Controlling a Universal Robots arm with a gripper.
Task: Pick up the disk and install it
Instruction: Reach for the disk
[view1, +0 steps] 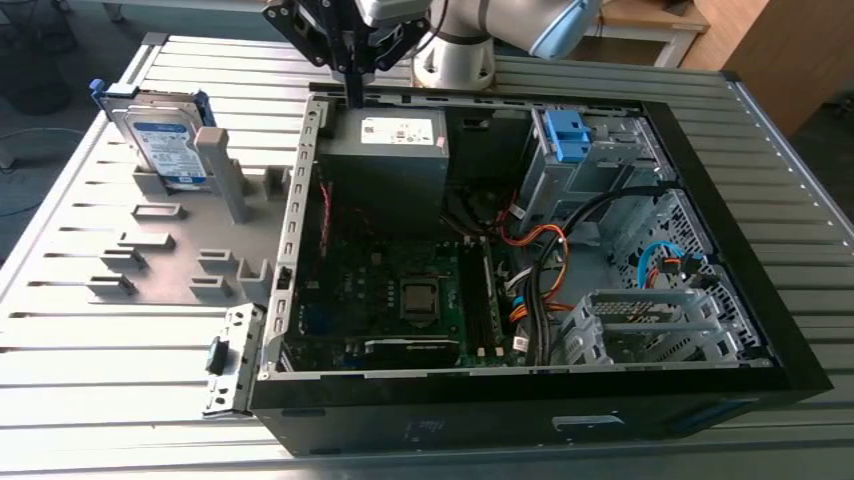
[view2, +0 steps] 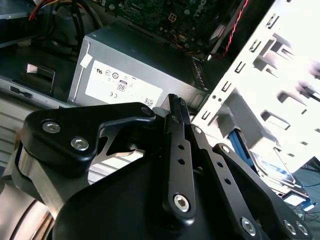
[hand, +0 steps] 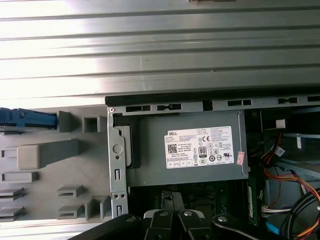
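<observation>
claw: gripper (view1: 355, 96) (view2: 175, 102) fingers pressed together, nothing between them; hangs tips-down over the far corner of the case, just above the power supply's edge. Contact with the case rim: cannot tell.
arm: grey-and-blue robot arm (view1: 497, 24) at the far side of the table, behind the case.
table: slatted metal table (view1: 80, 410) carries everything.
case: black computer case (view1: 534, 425) lying on its side, side panel off, insides open upward.
fixture: flat grey fixture plate (view1: 167, 255) (hand: 45, 200) with raised blocks and slots, touching the case on the exterior view's left.
power supply: grey metal box (view1: 387, 165) (view2: 125, 70) (hand: 185, 150) with white sticker, seated in the case's far corner, nearest thing to the claw.
motherboard: dark green board (view1: 387, 290) on the case floor, square socket near its middle.
drive cage: silver metal cage (view1: 601, 165) at the case's far side toward the exterior view's right, a light-blue clip (view1: 566, 135) on top of it.
disk: the disk (view1: 160, 140) stands on edge in the fixture's far corner, label facing the exterior view's front, blue bracket round its edges, leaning on a grey post; outside the case, well apart from the claw. Its blue edge (hand: 27, 119) shows in the first wrist view.
cables: orange, black and blue cables (view1: 547, 255) bundled between motherboard and cage.
</observation>
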